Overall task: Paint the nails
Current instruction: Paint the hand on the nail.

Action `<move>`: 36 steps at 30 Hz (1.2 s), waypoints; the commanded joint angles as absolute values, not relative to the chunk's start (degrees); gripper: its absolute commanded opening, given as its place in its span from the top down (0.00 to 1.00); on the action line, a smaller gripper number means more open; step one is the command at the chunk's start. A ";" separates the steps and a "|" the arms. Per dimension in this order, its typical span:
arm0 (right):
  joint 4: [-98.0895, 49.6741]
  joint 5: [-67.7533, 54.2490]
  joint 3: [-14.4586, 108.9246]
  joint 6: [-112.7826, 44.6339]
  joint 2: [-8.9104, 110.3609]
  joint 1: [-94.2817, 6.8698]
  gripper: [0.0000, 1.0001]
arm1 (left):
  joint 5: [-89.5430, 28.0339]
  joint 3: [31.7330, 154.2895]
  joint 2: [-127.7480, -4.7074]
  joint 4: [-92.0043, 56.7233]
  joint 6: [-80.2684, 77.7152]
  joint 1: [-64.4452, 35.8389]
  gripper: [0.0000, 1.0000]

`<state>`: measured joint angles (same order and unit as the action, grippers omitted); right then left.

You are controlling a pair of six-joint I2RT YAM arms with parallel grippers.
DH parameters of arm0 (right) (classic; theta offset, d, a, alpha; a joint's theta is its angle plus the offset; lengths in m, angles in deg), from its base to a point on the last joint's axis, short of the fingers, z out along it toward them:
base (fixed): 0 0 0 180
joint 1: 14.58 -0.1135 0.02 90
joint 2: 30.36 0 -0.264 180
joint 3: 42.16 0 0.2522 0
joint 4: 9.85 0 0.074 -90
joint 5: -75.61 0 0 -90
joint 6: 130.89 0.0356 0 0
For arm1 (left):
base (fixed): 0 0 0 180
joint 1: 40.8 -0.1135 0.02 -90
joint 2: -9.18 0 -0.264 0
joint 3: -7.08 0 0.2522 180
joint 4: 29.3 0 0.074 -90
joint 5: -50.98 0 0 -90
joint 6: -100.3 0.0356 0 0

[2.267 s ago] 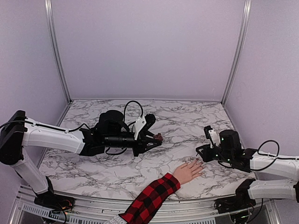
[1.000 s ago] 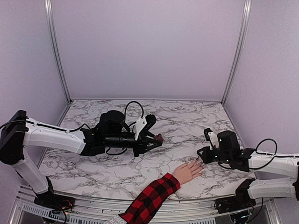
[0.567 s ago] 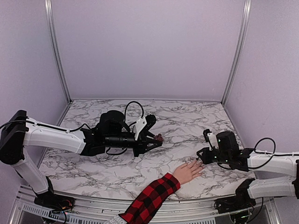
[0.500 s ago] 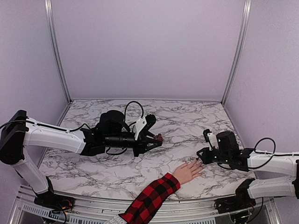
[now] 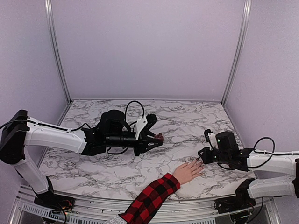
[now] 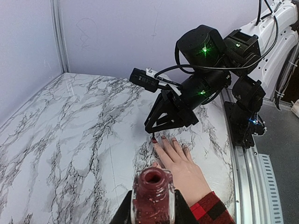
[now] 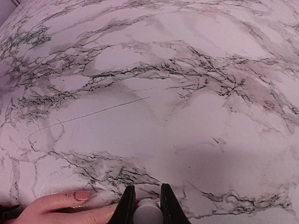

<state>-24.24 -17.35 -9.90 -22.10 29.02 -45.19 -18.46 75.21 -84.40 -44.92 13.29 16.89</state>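
Marble-patterned table (image 5: pixel 187 116) carries a pale hand (image 5: pixel 188 171) lying palm down near the front edge, towards the right. Its red-and-black plaid sleeve (image 5: pixel 149 198) runs back over the near rim. The fingers are slightly spread and point at the right arm.

The nails (image 6: pixel 164 137) sit at the fingertips just below the right gripper (image 6: pixel 156 129). In the left wrist view they look dull pink, and the outermost fingertip nearest the gripper shows a dark red spot. Whether that spot is polish on the nail or a brush tip is too small to tell.

The right gripper (image 5: pixel 202 156) hangs low over those fingertips, angled down at them. Its jaws are clenched on a small white cap (image 7: pixel 147 207), which shows between the two black fingers at the bottom of the right wrist view. One fingertip with a pinkish nail lies just to the left of it in that view.

The left gripper (image 5: pixel 156 138) is held out over the middle of the table, well apart from the hand. It is clamped around a dark-red polish bottle (image 6: pixel 152 196). The bottle stands upright with its neck uncapped and open, and the two fingers press on its sides.
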 commanded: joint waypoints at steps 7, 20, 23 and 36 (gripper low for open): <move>-25.24 -20.59 -7.75 -20.85 29.59 -44.83 1.00 | -17.87 76.50 -84.40 -47.05 13.40 16.59 1.00; -26.20 -22.60 -7.95 -19.41 28.32 -44.89 1.00 | -17.90 76.39 -84.34 -47.05 13.31 16.51 1.00; -26.24 -23.05 -8.42 -19.27 26.96 -44.83 1.00 | -17.83 76.39 -84.31 -47.04 13.32 16.51 1.00; -24.14 -16.61 -10.13 -22.56 23.45 -44.90 1.00 | -17.75 76.39 -84.40 -47.05 13.27 16.50 1.00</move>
<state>-25.37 -19.72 -9.94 -20.90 23.66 -45.19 -18.46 75.21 -84.42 -44.90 13.26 16.87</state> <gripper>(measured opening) 0.151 0.204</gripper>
